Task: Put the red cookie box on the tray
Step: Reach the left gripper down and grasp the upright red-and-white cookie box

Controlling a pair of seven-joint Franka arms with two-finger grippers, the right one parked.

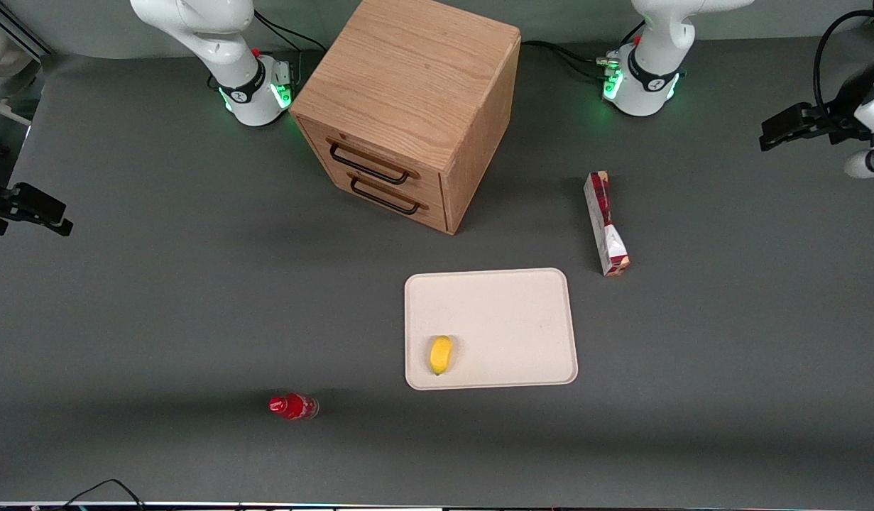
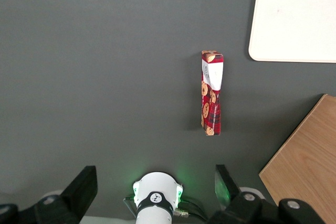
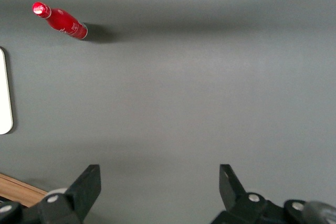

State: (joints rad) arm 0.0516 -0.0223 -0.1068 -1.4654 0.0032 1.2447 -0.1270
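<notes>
Lying beside tray: red cookie box, print unreadable; claw spread, apart.

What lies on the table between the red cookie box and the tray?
Only bare table between the red cookie box and the tray, per front view. The gripper hangs apart, open.

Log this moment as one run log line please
stage: pre-grasp | gripper: open, high above table, holding nothing | red cookie box: on table beside tray, untouched | tray holds: yellow fruit

1 red cookie box, 1 tray, 1 cabinet, 1 bottle, 1 yellow fruit.
</notes>
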